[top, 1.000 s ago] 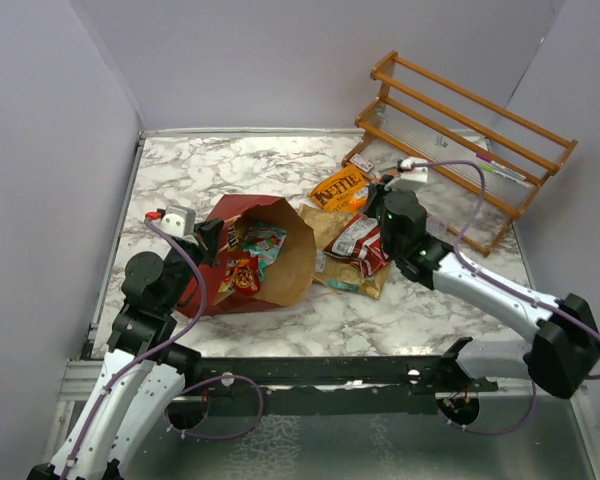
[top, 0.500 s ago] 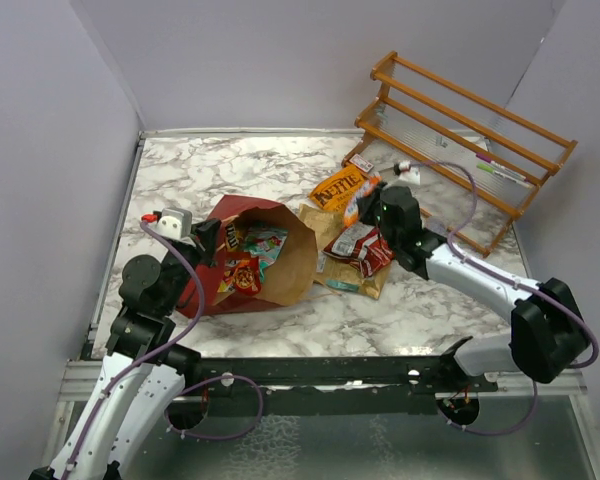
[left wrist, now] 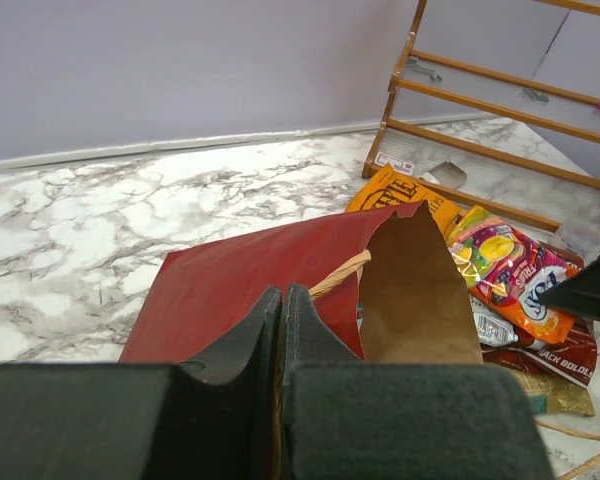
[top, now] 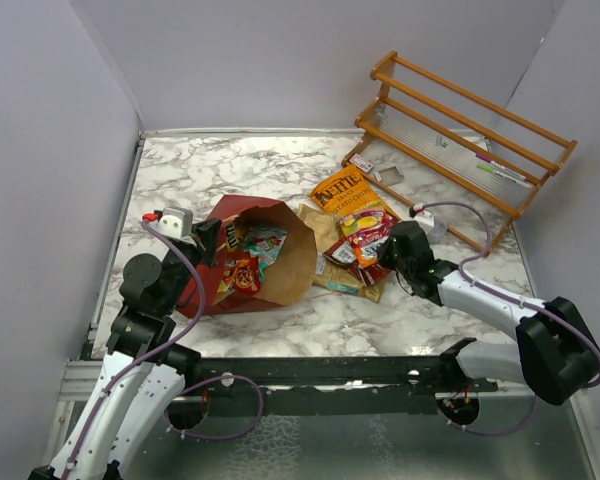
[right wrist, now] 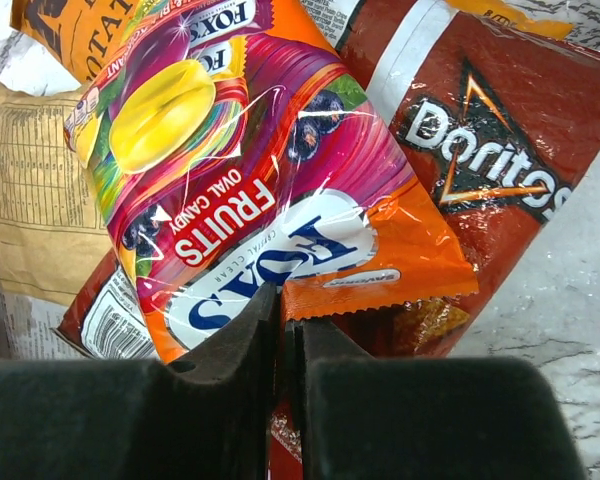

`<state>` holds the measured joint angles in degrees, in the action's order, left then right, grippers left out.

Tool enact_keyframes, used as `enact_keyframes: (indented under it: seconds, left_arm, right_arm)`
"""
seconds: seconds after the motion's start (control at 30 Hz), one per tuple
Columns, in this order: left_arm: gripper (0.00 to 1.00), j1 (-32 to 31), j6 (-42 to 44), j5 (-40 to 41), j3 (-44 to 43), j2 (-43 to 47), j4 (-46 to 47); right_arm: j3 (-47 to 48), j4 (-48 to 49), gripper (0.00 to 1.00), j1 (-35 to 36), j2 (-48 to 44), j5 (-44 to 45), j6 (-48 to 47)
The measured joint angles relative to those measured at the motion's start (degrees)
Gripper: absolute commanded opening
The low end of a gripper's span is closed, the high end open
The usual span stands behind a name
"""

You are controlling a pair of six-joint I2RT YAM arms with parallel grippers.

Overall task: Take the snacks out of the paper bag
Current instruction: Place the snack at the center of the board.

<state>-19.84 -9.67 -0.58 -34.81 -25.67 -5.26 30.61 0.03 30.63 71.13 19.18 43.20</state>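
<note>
The paper bag [top: 280,262] lies on its side, dark red outside, kraft inside, its mouth facing right. A red packet [top: 242,276] and a teal packet [top: 267,240] lie inside it. My left gripper [top: 212,238] is shut on the bag's twisted cord handle, seen in the left wrist view [left wrist: 282,300] over the red wall [left wrist: 240,275]. My right gripper [top: 385,243] is shut on the corner of a colourful Fox's candy pack [right wrist: 230,180], which rests on a red Doritos bag [right wrist: 480,165]. The orange Kettle bag [top: 342,188] and a tan bag [top: 322,225] lie beside them.
The wooden slatted rack [top: 460,125] stands at the back right with pens [top: 500,170] on its shelf. A small white packet [top: 362,163] and a small grey cup [top: 391,176] lie by the rack's foot. Purple walls enclose the marble table [top: 200,170].
My right gripper has pulled back from beside the Kettle bag toward the near right, bringing the Fox's candy pack onto the Doritos bag. The left gripper and the bag have not moved.
</note>
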Motion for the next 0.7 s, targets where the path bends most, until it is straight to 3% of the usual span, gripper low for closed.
enact_keyframes:
  seconds: [0.17, 0.5, 0.7]
  left_arm:
    - [0.00, 0.00, 0.00, -0.02, 0.00, 0.00, 0.00]
    - [0.00, 0.00, 0.44, -1.14, 0.00, 0.13, -0.04]
    - [0.00, -0.02, 1.88, -9.14, -0.31, 1.88, -2.58]
  right_arm:
    - [-0.22, -1.77, 0.14, -0.13, -2.23, 0.09, 0.74]
    - [-1.42, -5.16, 0.44, -0.76, -4.48, 0.70, 2.23]
    - [-1.95, -6.97, 0.58, -0.76, -12.79, 0.76, -2.03]
